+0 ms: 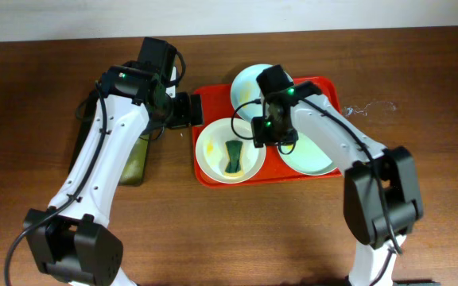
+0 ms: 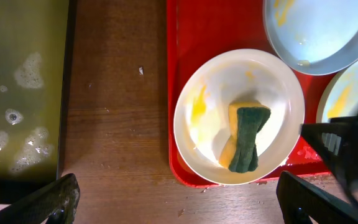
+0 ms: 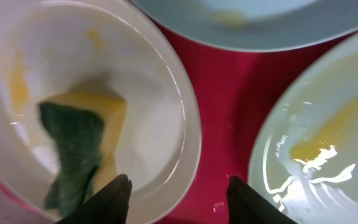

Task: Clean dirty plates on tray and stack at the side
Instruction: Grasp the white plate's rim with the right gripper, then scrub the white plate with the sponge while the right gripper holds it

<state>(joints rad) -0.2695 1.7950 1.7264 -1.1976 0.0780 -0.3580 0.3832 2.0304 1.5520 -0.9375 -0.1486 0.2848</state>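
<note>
Underneath, a brown wooden tabletop (image 1: 293, 230) runs back to a pale strip (image 1: 54, 16) and carries the red tray (image 1: 330, 84). On the tray sit a cream plate (image 1: 211, 149) holding a green-and-yellow sponge (image 1: 234, 157), a rear mint plate (image 1: 249, 79) and a right mint plate (image 1: 312, 155), both partly hidden under the right arm. The left pincer (image 2: 178, 190) hangs spread apart beside the tray's left edge, while the right pincer (image 3: 179, 193), cut off by the frame, gapes over the cream plate's rim.

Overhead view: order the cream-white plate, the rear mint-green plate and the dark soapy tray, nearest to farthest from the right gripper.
1. Cream-white round plate, just left of the right gripper.
2. Mint-green round plate, at the back.
3. Dark rectangular tray, far left.
</note>
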